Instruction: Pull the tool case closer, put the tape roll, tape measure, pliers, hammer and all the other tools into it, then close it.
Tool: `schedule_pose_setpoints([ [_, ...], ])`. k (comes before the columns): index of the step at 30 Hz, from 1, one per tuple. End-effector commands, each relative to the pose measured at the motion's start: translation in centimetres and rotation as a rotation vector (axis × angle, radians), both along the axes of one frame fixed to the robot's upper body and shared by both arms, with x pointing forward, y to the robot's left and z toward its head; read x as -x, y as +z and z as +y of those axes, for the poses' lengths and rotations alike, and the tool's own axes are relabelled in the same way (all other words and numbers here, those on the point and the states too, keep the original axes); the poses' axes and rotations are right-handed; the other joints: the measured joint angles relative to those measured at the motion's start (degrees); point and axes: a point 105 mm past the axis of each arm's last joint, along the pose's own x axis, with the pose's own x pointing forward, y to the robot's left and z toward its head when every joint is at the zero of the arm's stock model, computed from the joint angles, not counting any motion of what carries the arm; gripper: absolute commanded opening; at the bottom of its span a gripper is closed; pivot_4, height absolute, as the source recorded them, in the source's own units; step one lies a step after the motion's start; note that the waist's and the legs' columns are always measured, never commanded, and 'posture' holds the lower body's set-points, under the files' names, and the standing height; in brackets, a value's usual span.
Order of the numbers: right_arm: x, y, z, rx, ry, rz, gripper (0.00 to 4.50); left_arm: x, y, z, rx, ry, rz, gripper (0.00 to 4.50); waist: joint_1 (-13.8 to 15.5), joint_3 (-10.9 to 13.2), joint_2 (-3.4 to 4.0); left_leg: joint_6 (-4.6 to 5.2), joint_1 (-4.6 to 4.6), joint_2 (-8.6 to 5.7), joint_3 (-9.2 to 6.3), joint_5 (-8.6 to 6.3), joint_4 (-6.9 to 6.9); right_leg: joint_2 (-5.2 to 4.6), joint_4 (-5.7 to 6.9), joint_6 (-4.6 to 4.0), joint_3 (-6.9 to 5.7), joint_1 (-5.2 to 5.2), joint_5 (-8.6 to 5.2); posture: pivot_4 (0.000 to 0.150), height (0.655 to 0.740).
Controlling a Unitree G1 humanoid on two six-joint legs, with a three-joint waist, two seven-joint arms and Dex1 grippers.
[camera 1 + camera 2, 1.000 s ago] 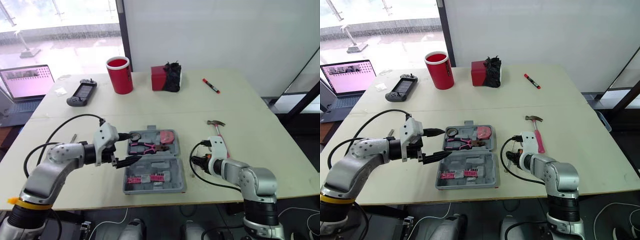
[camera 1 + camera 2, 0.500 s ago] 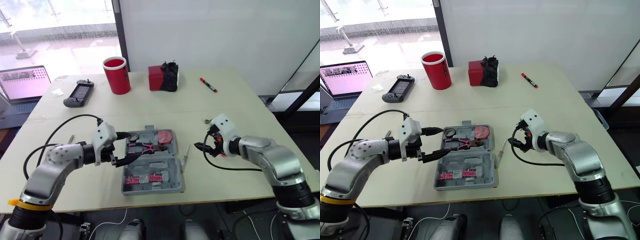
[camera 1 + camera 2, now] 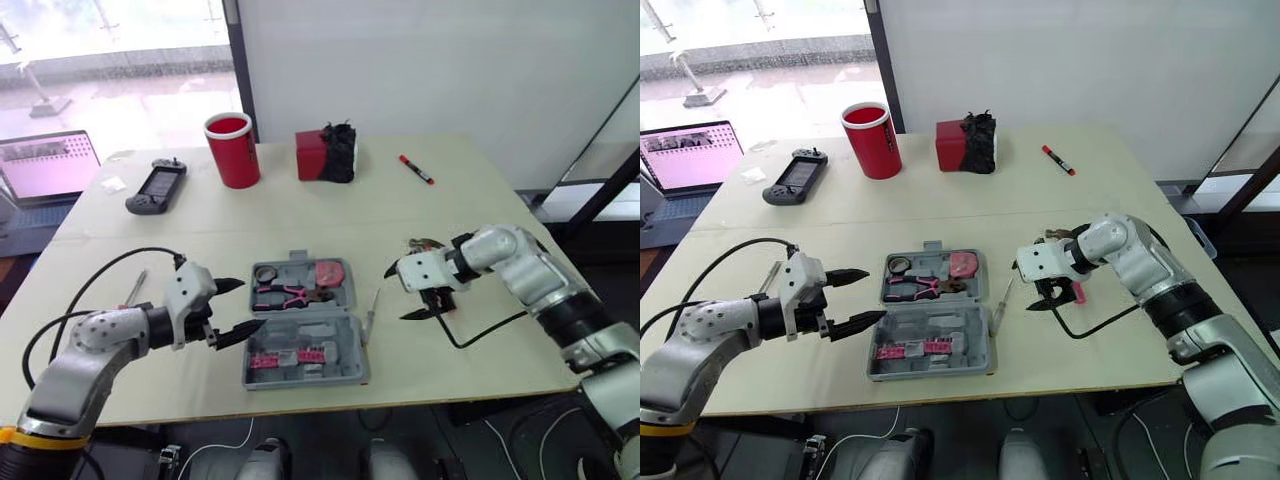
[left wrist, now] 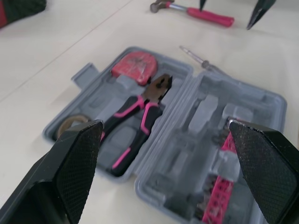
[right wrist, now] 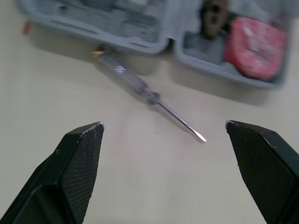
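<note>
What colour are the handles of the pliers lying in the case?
Pink and black; the pliers show best in the left wrist view.

Far side of my surface (image 3: 300, 215) — red cup (image 3: 231, 150), red box (image 3: 312, 155) (a black bundle (image 3: 341, 152) touching it), red marker (image 3: 417, 169), handheld console (image 3: 155, 187); a laptop (image 3: 48, 165) stands off to my left.

The open tool case (image 3: 340, 340) holds the tape roll (image 3: 266, 273), pliers (image 3: 285, 295) and tape measure (image 3: 330, 273) in its far half. The screwdriver (image 3: 371, 312) lies just beside the case at 3 o'clock, the hammer (image 3: 422, 243) at 2 o'clock, and the cup (image 3: 230, 150) and box (image 3: 325, 155) at 12 o'clock.
</note>
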Motion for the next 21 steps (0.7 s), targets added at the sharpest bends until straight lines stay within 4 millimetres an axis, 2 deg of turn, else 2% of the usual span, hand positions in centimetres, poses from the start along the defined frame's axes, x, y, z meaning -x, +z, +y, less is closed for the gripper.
schedule_pose_setpoints([
  [1,-0.3,-0.4,0.8,0.078,0.137,-0.007,4.41,0.4,1.3,0.1,-0.009,0.003,-0.06,4.5,0.0,0.0,0.01,-0.01,0.0,0.0,0.0,0.0,0.0,0.0,0.01,0.0,0.0,-0.01,0.0,0.15,0.74],
  [9,-2.4,-1.6,2.6,0.235,0.237,-0.044,4.41,1.0,1.0,0.6,-0.015,0.039,-0.054,4.5,-0.3,0.0,0.06,-0.13,0.01,0.0,0.0,0.07,-0.04,0.04,0.07,-0.05,0.03,-0.09,0.03,0.15,0.74],
  [14,-2.5,-2.7,3.2,0.286,0.27,-0.028,4.41,1.3,0.8,0.7,-0.019,0.054,-0.046,4.5,0.0,0.0,0.07,-0.23,0.0,0.01,-0.04,0.13,-0.12,0.08,0.14,-0.09,0.03,-0.16,0.05,0.15,0.74],
  [17,-2.3,-3.1,4.2,0.278,0.295,-0.023,3.63,1.4,0.7,0.8,-0.021,0.061,-0.045,4.5,-0.1,0.0,0.08,-0.24,0.0,0.0,-0.04,0.14,-0.12,0.07,0.15,-0.09,0.04,-0.16,0.05,0.15,0.74],
  [21,-2.3,-3.6,5.0,0.277,0.319,-0.035,1.68,1.5,0.7,0.9,-0.024,0.07,-0.045,4.5,-0.2,0.0,0.08,-0.3,0.0,0.01,-0.03,0.17,-0.13,0.08,0.27,-0.1,0.08,-0.26,0.05,0.15,0.74],
])
